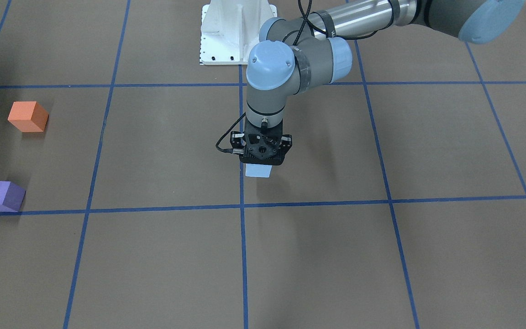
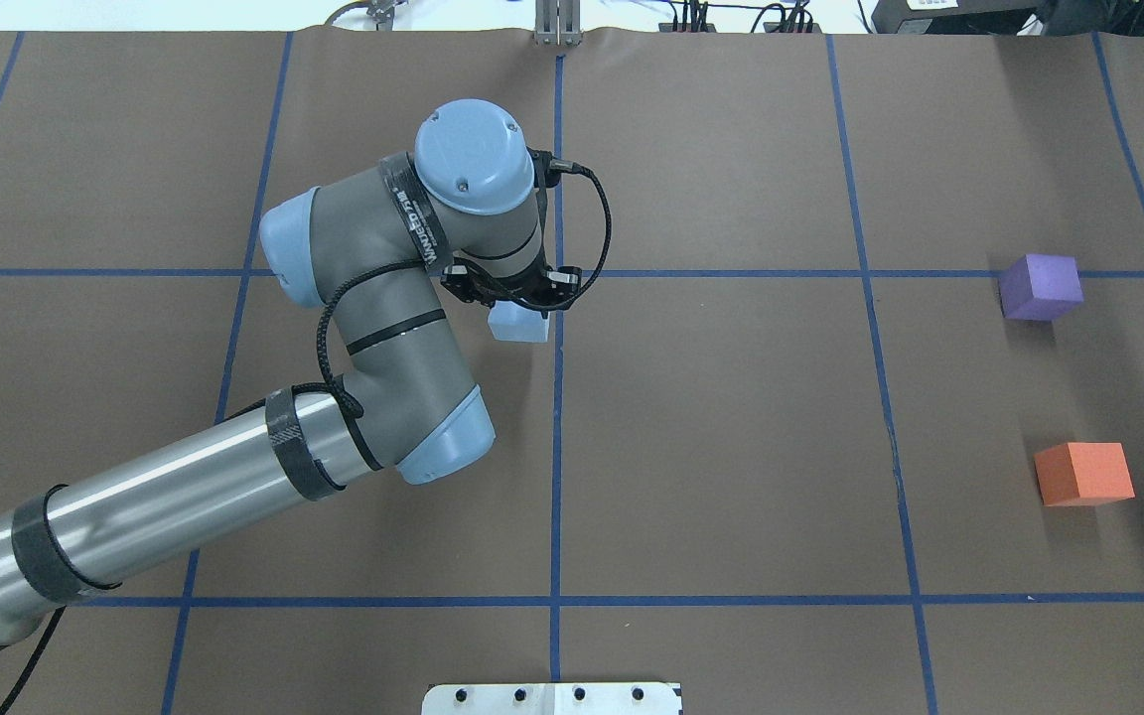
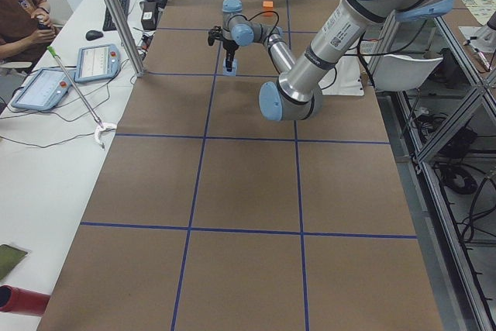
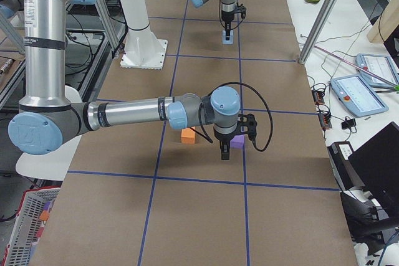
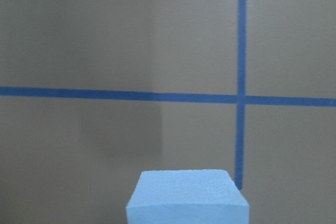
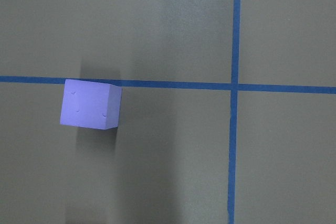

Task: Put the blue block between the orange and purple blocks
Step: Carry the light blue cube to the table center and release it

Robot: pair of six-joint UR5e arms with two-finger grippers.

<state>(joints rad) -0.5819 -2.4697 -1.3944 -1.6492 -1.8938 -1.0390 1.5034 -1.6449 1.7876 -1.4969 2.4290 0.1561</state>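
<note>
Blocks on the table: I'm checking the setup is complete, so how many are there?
3. The blue block is under the left gripper near the table's middle; the orange block and the purple block stand apart on the robot's right side. None seems hidden.

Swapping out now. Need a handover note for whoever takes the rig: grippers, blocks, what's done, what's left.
Left gripper: appears shut on the blue block, near the table's middle beside a tape line. The block is off the surface.
Right gripper: beside the purple block. Open or shut cannot be told.
Orange block and purple block: on the robot's right side, standing apart.
Done: blue block grasped.
Left: carry it across to the right, set it between the two, release.
</note>
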